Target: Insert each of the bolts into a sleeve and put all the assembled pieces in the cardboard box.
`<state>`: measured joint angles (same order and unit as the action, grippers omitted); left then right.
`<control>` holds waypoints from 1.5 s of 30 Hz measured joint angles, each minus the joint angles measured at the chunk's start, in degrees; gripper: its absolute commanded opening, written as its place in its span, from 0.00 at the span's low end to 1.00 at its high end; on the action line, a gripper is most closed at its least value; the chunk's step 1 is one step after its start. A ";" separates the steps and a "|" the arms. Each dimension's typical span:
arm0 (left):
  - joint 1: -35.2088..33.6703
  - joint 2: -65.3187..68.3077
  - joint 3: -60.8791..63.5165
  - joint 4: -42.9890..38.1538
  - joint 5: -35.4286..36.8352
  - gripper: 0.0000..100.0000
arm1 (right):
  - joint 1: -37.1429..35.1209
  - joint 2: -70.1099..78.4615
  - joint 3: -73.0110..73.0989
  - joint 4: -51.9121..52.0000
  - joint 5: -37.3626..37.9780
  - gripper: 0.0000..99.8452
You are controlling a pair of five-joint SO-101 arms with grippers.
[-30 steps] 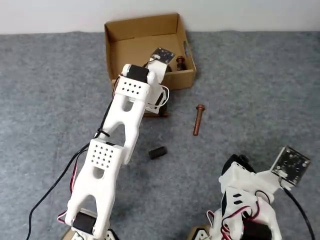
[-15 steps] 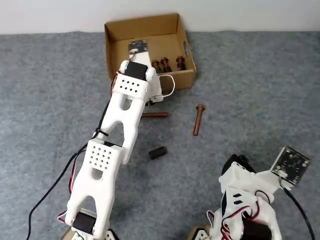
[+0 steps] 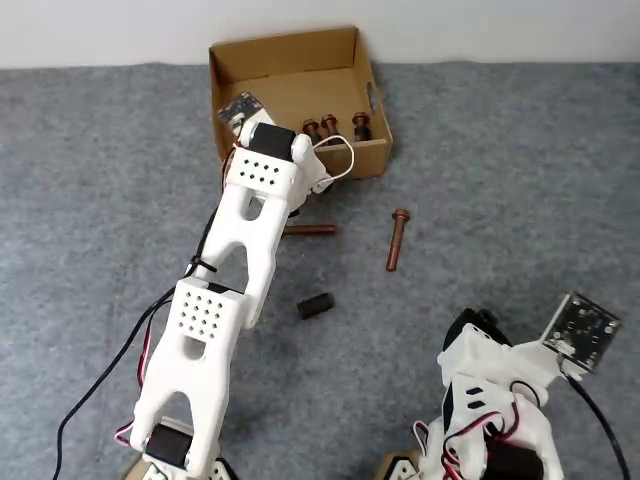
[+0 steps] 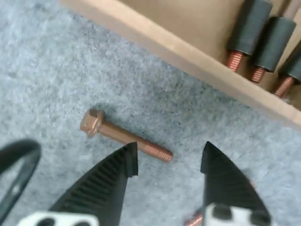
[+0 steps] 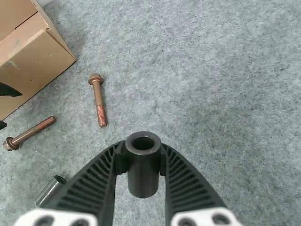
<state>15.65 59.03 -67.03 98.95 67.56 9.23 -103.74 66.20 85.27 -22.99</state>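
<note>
- My left pincer [image 4: 169, 151] hung spread above a copper hex-head bolt [image 4: 123, 135] beside the brown cardboard box's [image 4: 155, 44] near wall.
- My right pincer [image 5: 142, 151] pinched a black cylindrical sleeve [image 5: 142, 179].

We see a tan-brown cardboard box [image 3: 285, 45] on a grey, speckled table [image 3: 500, 150]; the two loose bolts [image 3: 397, 240] are coppery orange, as are the thread ends of the pieces [image 4: 265, 40] in the box, their sleeves black. The arms [image 3: 250, 210] are white with grids of holes; the left gripper [image 4: 170, 155] and right gripper [image 5: 142, 149] are black and ribbed, the right one's sleeve [image 5: 142, 176] black too
</note>
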 measured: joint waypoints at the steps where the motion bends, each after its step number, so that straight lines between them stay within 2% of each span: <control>1: 0.00 0.00 0.00 0.00 0.26 0.23 | 0.00 0.00 0.00 0.00 0.00 0.01; 7: 0.00 -1.05 1.67 0.00 0.70 0.23 | 0.00 0.00 0.00 0.00 0.00 0.01; 16: 3.34 -17.67 21.89 0.00 0.70 0.23 | 0.00 0.00 0.00 0.00 0.00 0.01; 20: 2.11 -19.16 24.88 0.00 1.05 0.23 | 0.00 0.00 0.00 0.00 0.00 0.01; 26: -1.67 -11.25 22.33 0.00 0.97 0.23 | 0.00 0.00 0.00 0.00 0.00 0.01; 37: -4.57 10.02 -0.53 0.44 -1.05 0.23 | 0.00 0.00 0.00 0.00 0.00 0.01; 42: -4.84 11.43 -2.02 0.62 -2.20 0.22 | 0.00 0.00 0.00 0.00 0.00 0.01; 45: -5.19 9.93 0.79 0.09 -3.34 0.15 | 0.00 0.00 0.00 0.00 0.00 0.01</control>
<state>10.46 68.97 -66.24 99.03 64.22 9.23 -103.74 66.20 85.27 -22.99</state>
